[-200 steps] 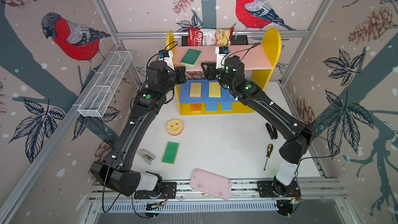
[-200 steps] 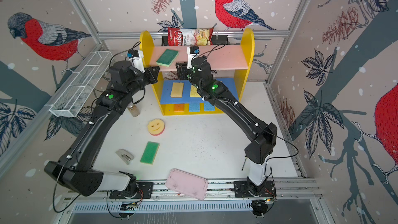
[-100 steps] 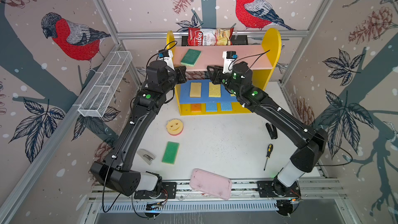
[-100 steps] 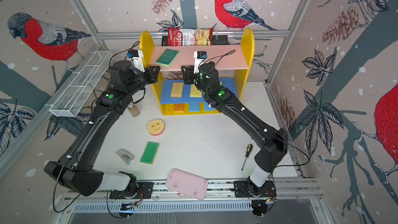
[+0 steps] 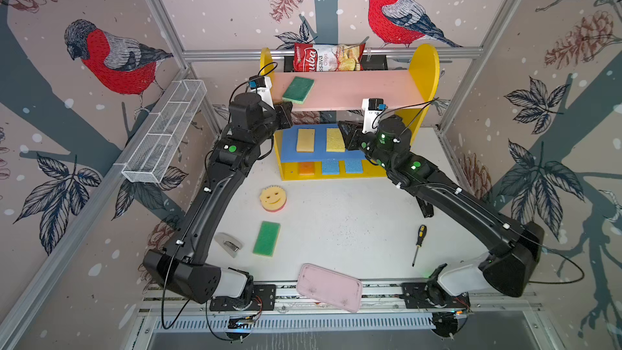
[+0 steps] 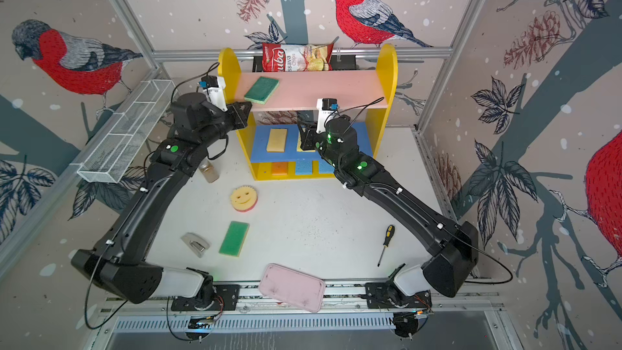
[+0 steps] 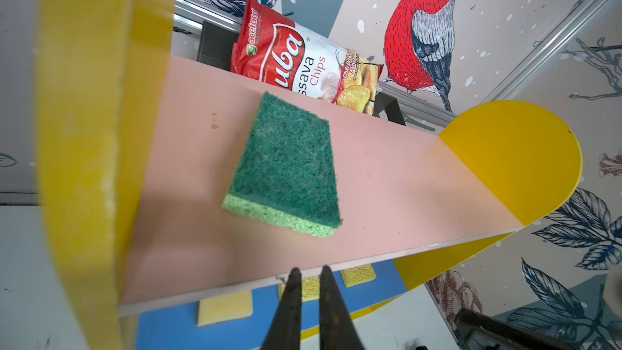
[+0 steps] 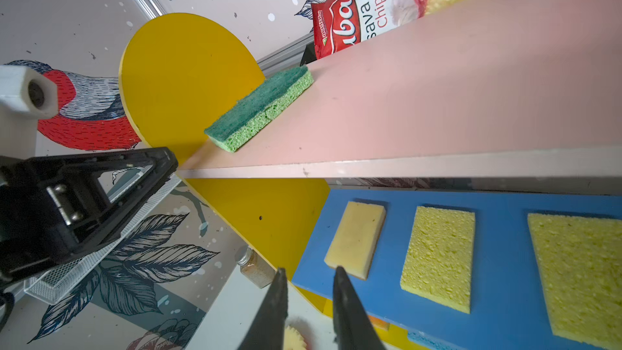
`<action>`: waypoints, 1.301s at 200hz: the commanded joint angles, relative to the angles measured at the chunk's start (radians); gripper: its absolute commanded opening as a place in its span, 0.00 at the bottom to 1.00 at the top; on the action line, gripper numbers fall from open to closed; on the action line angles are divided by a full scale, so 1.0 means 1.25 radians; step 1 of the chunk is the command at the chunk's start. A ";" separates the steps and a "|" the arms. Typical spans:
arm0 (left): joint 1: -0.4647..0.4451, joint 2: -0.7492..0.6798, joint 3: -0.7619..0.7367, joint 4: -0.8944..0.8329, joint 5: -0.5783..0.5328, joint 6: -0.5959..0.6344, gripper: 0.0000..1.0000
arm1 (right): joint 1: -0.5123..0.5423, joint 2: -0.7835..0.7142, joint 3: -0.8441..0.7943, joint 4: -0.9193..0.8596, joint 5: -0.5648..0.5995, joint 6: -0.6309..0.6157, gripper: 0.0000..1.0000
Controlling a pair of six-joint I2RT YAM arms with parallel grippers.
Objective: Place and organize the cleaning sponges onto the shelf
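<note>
Left end effector (image 7: 309, 269), clenched on nothing, hovers at the front edge of the pink upper board of the three-tier yellow-sided shelf (image 5: 424, 75) at 12 o'clock. A green rectangular scouring sponge (image 5: 298, 89) lies toward that board's 9 o'clock end, and the yellow side panel stands just beside the fingers. Right end effector (image 8: 309, 272), jaws slightly parted and empty, faces the blue middle board, which holds a tan sponge (image 5: 305, 140) and yellow sponges (image 5: 335, 140). On the white surface (image 5: 353, 230), a round smiley-face sponge (image 5: 273, 198) lies at 10 o'clock, a second green sponge (image 5: 266, 239) at 9 and a black-and-yellow screwdriver (image 5: 418, 242) at 3.
</note>
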 commanded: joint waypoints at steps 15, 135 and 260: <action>0.001 0.032 0.017 0.058 0.042 -0.037 0.11 | 0.001 -0.039 -0.035 0.048 0.022 0.014 0.24; -0.043 0.148 0.119 0.058 0.026 -0.056 0.08 | -0.044 -0.090 -0.098 0.067 -0.005 0.012 0.23; -0.057 -0.186 -0.068 0.033 -0.160 0.000 0.23 | 0.009 -0.184 -0.229 0.033 0.081 0.023 0.24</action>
